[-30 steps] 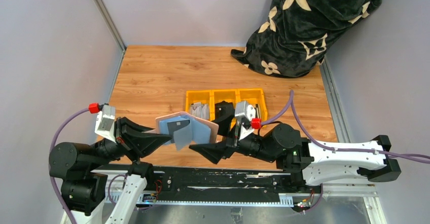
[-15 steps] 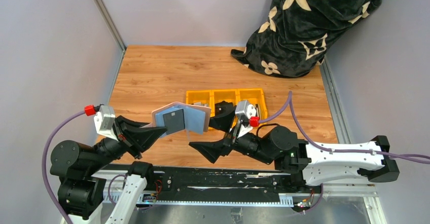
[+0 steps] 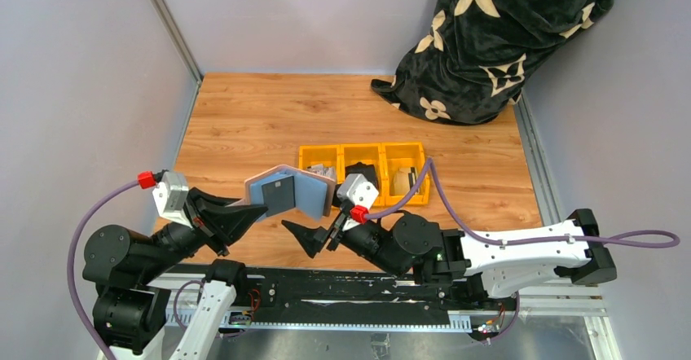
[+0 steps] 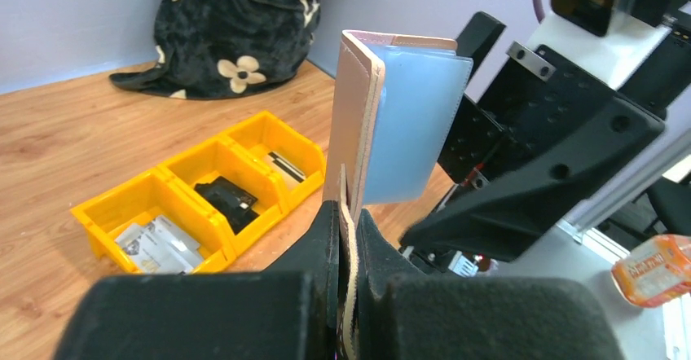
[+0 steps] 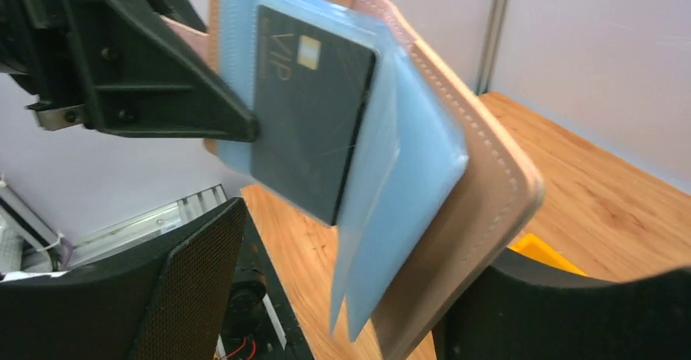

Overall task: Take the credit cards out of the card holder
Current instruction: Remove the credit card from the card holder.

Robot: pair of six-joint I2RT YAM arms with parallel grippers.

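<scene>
Right pincer [image 3: 292, 231] moved in; only its camera reads VIP on dark card [image 5: 314, 107].

Robot lab cell: grey partitions [image 3: 81, 91] around wooden table [image 3: 261, 116]

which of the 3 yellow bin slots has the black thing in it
The middle slot, holding the black item. The left slot has pale grey cards; the right slot has a light item.

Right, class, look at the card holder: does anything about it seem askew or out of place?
The card holder, pinched by the left gripper, stands open in mid-air, and its blue sleeves splay past the tan cover, a dark card showing among them.
</scene>
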